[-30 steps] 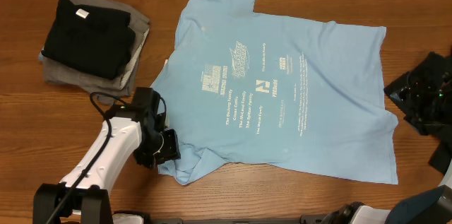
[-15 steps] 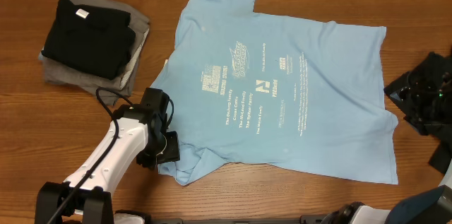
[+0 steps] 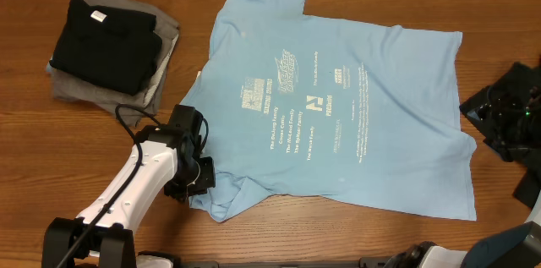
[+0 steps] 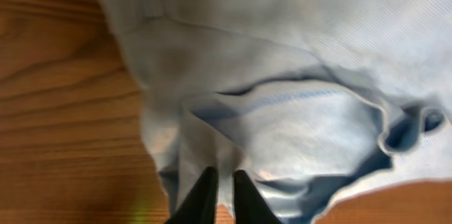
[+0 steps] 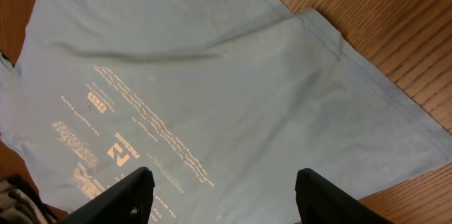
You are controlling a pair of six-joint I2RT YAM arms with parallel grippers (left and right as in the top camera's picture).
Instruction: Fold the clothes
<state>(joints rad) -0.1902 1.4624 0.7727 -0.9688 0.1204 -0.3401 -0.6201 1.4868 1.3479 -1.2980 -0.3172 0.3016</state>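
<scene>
My left gripper (image 4: 224,181) was pressed nearly together, its jaws pinching a thin raised fold of the light blue T-shirt (image 4: 304,118). Just ahead of the tips the cloth lay rumpled, with a stitched hem curling over itself ahead and to the right. The bare wood of the table (image 4: 56,111) showed to the left of the jaws. From above, this gripper sat at the shirt's near corner, with the rest of the shirt spread flat beyond it, print side up. A folded black T-shirt (image 3: 106,44) rested on a grey T-shirt (image 3: 165,65) well apart from it, on the side away from the blue shirt.

My right gripper (image 5: 222,174) stood spread wide, holding nothing. The printed back of the blue shirt lay below and ahead of it, and the shirt's edge ran off to its right.
</scene>
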